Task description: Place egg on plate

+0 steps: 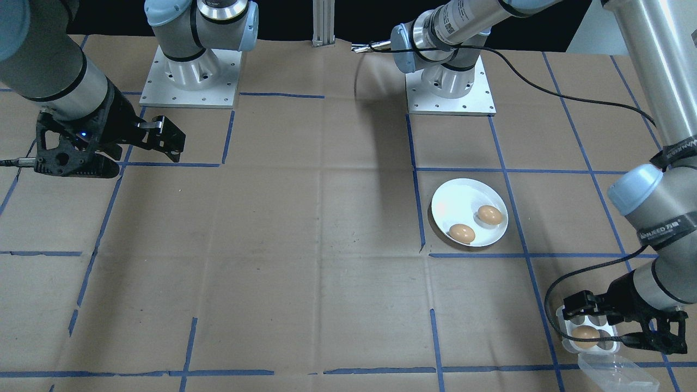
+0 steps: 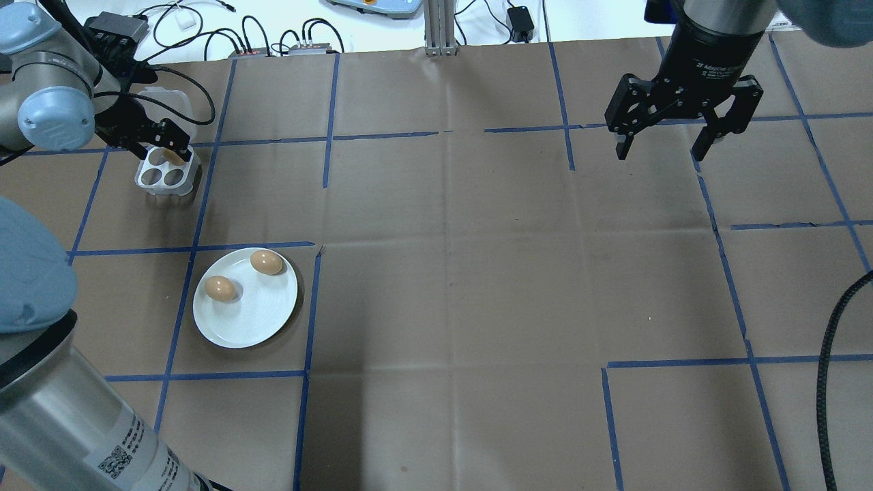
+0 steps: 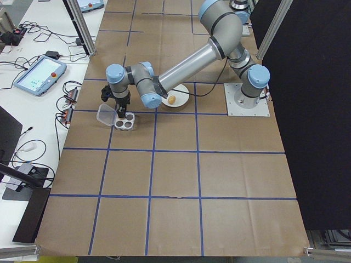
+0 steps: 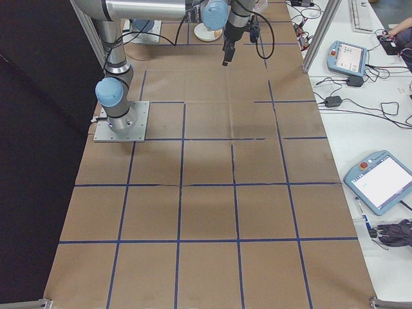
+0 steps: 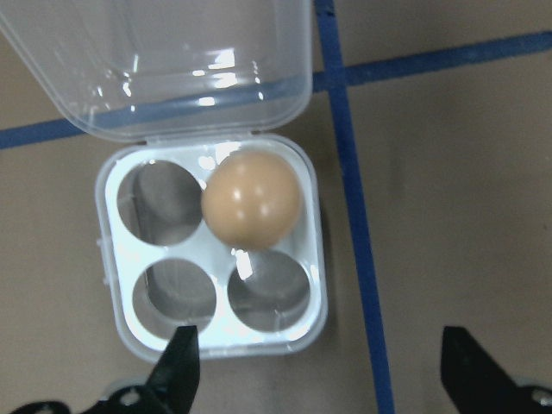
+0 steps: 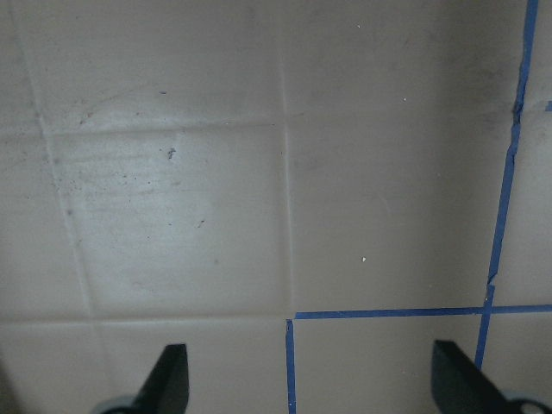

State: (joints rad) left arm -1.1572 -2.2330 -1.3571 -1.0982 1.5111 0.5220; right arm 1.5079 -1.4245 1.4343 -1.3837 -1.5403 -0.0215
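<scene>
the left gripper (image 5: 315,379), fingers spread and empty, hovers over the last egg (image 5: 252,201) in the egg tray (image 5: 116,250); next it must descend and grasp it, then carry it to the plate (image 2: 256,320). the right gripper (image 2: 660,144) hangs open and empty.

Glossy white plate (image 2: 256,320), smooth brown eggs (image 2: 266,262), clear plastic tray lid (image 5: 172,60), matt cardboard-like table cover (image 2: 477,273).

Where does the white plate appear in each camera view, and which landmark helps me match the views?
Front-facing: plate, right of centre.
Overhead: plate, lower left.
Exterior left: upper centre, partly behind the arm.
Exterior right: top edge.
Left wrist: not in it.
Right wrist: not in it.
Landmark: the four-cup egg tray, near the plate.
</scene>
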